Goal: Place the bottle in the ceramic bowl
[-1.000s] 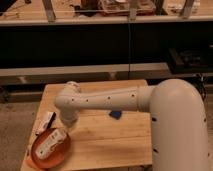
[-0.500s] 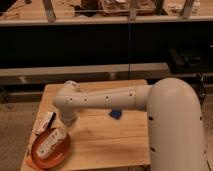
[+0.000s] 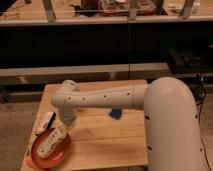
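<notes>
Bottle inside ceramic bowl, gripper just above, arm bent downward, finger state unclear.

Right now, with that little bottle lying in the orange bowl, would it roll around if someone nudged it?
Probably a bit. The bottle looks slim and round and lies on its side, so it may roll, though the bowl should catch it. Its pale plastic look suggests it's light. The hand hangs just above it.

The end effector hangs low over the near-left part of the wooden bench, right above the ceramic bowl; the bottle lies tilted inside the bowl; a flat whitish packet sits just behind; a small blue object rests mid-bench.
</notes>
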`<state>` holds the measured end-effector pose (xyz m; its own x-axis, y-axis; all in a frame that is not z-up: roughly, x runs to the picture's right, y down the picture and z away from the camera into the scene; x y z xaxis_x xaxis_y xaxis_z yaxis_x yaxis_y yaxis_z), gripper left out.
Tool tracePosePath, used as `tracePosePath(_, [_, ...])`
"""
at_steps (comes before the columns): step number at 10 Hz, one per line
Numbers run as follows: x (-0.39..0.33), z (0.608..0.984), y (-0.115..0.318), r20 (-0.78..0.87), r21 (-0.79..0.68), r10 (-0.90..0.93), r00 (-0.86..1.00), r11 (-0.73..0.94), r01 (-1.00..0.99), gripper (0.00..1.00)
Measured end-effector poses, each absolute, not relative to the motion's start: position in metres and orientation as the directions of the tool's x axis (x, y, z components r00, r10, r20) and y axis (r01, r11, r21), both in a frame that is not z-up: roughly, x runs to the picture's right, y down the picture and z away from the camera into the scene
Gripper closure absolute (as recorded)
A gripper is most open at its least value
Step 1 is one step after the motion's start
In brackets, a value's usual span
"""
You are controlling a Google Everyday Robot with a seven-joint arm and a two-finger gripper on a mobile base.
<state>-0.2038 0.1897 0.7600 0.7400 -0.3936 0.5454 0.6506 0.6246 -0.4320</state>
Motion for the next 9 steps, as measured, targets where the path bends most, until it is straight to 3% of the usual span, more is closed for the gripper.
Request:
tracePosePath(5, [-0.2049, 0.7622, 0.1883, 0.537, -0.436, -0.412, 0.736, 0.612, 0.660, 0.77])
tracePosePath(6, [-0.2045, 0.7624, 0.1877, 0.534, -0.438, -0.415, 0.737, 0.610, 0.661, 0.74])
tracePosePath(8, [-0.2038, 0.7631, 0.1865, 0.527, -0.441, -0.422, 0.737, 0.606, 0.662, 0.55])
tracePosePath(9, [-0.2037, 0.7631, 0.1858, 0.525, -0.441, -0.426, 0.737, 0.605, 0.663, 0.52])
